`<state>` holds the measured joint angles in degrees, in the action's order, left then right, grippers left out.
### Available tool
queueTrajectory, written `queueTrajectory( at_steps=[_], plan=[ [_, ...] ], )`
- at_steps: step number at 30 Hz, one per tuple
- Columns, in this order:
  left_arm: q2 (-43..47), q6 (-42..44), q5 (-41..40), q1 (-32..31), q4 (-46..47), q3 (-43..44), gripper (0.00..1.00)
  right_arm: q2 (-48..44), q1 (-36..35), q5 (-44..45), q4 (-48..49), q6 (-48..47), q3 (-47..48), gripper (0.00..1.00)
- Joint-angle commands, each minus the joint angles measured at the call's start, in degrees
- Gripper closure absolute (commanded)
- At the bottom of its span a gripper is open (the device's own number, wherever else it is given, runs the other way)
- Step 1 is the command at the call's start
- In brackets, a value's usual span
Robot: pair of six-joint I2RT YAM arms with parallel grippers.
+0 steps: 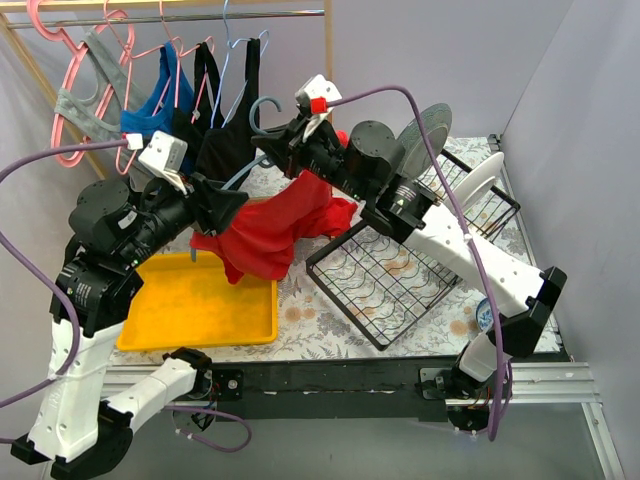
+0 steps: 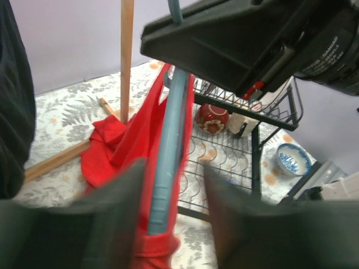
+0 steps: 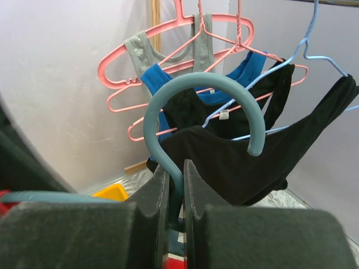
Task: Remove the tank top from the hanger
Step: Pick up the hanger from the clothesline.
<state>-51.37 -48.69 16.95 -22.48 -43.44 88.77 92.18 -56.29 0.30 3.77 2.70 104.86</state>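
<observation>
Top cam looked down from behind bases (image 1: 450,385). Wrist cams both sat close on grey-blue plastic hanger (image 2: 168,162): left along its arm, right toward its hook (image 3: 202,81).

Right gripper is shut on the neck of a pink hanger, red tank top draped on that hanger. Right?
One error: the hanger colour. The right gripper is shut on the neck of a teal hanger, not a pink one; the right wrist view shows it. The red tank top is draped on that hanger, as you said.
</observation>
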Motion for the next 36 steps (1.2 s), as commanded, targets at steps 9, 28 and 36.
queueTrajectory(
  at_steps=[9,28,36],
  plan=[
    [4.79,-1.06,-6.12,-0.11,-1.64,1.67,0.26,-8.16,-0.31,5.85,13.37,-9.28,-3.87,0.99],
    [9.45,-2.55,-17.57,-0.11,-2.44,-2.90,0.27,-8.60,-0.31,16.66,15.74,-8.06,-0.97,0.99],
    [9.10,-6.86,-13.19,-0.11,1.85,-5.71,0.29,-9.12,-0.31,21.58,16.71,-5.78,-0.53,0.99]
  ],
)
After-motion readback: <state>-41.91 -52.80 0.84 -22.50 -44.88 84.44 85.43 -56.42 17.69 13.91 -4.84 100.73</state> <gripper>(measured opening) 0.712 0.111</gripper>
